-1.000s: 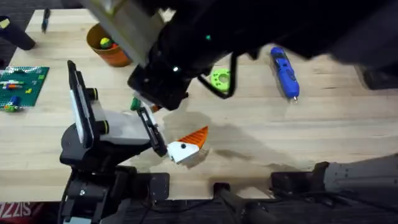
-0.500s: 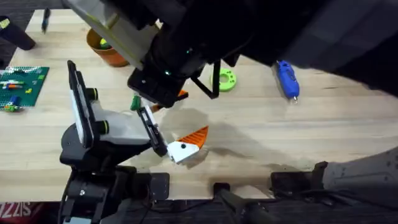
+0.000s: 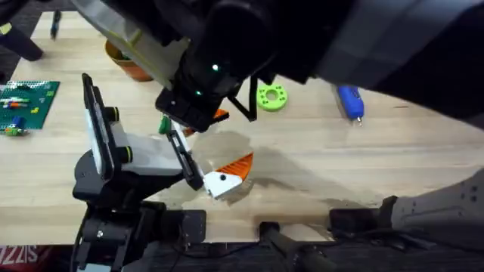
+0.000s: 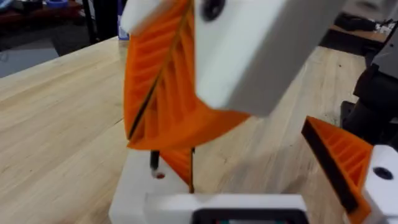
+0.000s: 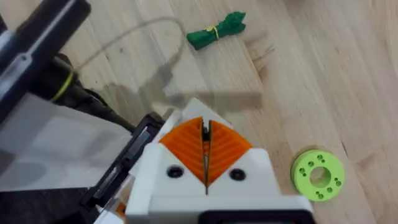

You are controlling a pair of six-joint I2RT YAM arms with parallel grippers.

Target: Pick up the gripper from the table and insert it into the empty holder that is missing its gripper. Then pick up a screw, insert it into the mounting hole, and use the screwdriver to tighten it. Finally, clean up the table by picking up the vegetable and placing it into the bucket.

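Note:
My right gripper (image 5: 206, 146) has white fingers with orange ribbed pads pressed shut. It hangs over the upper end of my left gripper (image 3: 206, 157), close in the left wrist view (image 4: 155, 134). Just beneath its tips, a small orange gripper piece (image 4: 180, 165) stands on the plain white holder (image 4: 140, 193). I cannot tell whether the piece is pinched. My left gripper stands open, and its other finger (image 4: 348, 168) carries an orange tip. The vegetable (image 5: 217, 31) lies on the wood beside the holder (image 3: 163, 125). The blue screwdriver (image 3: 349, 102) lies at the back right. The orange bucket (image 3: 125, 64) is half hidden by my right arm.
A bright green ring disc (image 3: 271, 97) lies behind the grippers, and it also shows in the right wrist view (image 5: 318, 175). A green brick plate (image 3: 26, 106) with small parts sits at the left edge. Bare wood stretches across the right half of the table.
The bulk of my right arm has swung across, covering more of the bucket and the screwdriver. Its gripper stays over the holder. The left arm has not moved.

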